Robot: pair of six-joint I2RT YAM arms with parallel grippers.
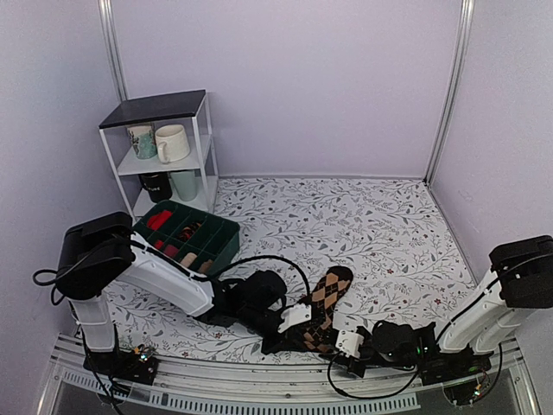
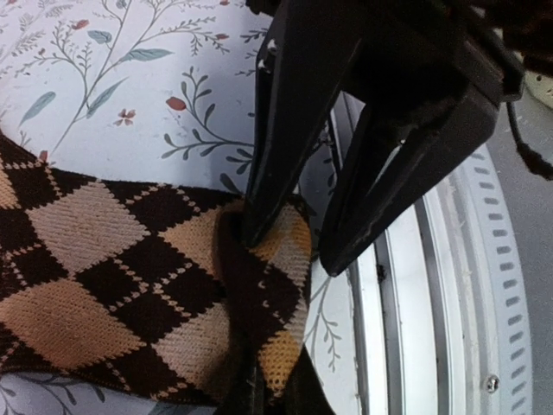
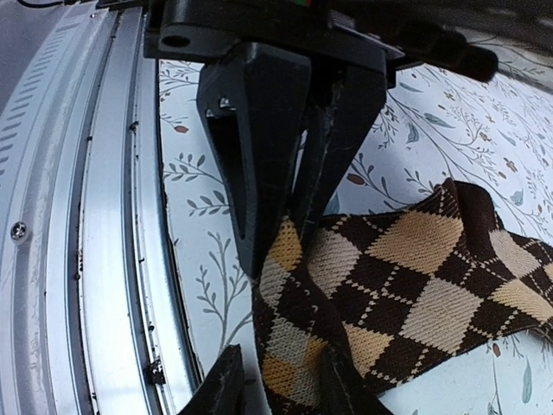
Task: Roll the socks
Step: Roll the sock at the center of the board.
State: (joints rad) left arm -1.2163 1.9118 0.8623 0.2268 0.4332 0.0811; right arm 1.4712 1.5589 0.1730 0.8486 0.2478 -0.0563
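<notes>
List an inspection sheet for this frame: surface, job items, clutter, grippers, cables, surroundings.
Surface: flowered tablecloth, flat.
Job's things: patterned socks lying long near the front edge, unrolled.
Clutter: green bin of sock rolls, shelf with mugs, back left.
Grippers: left gripper pinches the socks' near end, right gripper is open astride it.
Cables: black cable arches above the left arm.
Surroundings: lilac walls, metal rail in front.

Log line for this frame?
socks: flat, unrolled | left gripper: shut on near end | right gripper: astride near end, grip unclear
</notes>
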